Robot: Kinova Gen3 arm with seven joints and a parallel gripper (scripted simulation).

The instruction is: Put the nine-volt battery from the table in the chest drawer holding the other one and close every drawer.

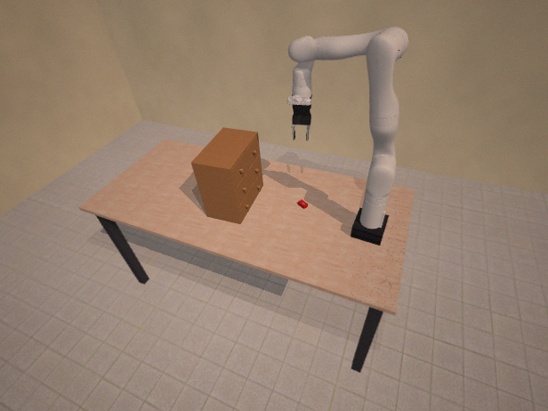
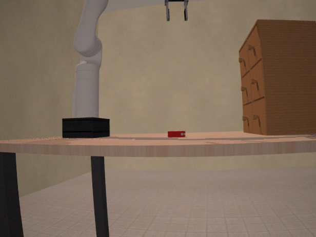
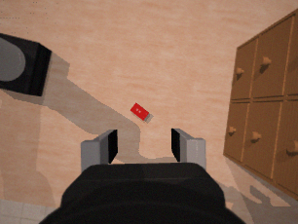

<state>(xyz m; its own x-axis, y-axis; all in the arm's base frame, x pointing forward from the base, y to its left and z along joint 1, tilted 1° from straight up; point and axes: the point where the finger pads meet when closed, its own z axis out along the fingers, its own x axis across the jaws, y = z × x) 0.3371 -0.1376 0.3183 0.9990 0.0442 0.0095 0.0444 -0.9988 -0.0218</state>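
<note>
Chest [image 1: 219, 187] [image 2: 290, 77] [image 3: 263, 100] interiors hidden behind closed drawer fronts; far side cropped in wrist view.

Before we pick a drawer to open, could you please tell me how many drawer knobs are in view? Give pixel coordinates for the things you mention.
6, all on the front of the chest [image 1: 222, 191] [image 2: 290, 77] [image 3: 274, 104]: two columns of three; none seems hidden.

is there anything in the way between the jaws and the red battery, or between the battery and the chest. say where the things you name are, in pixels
Nothing visible stands between the open jaws [image 1: 301, 139] [image 2: 176, 19] and the battery [image 1: 302, 204] [image 2: 176, 134] [image 3: 140, 112], nor between it and the chest [image 1: 222, 191] [image 2: 290, 77] [image 3: 263, 93]. The drawers, though, are all shut, so their fronts block the way inside.
</note>
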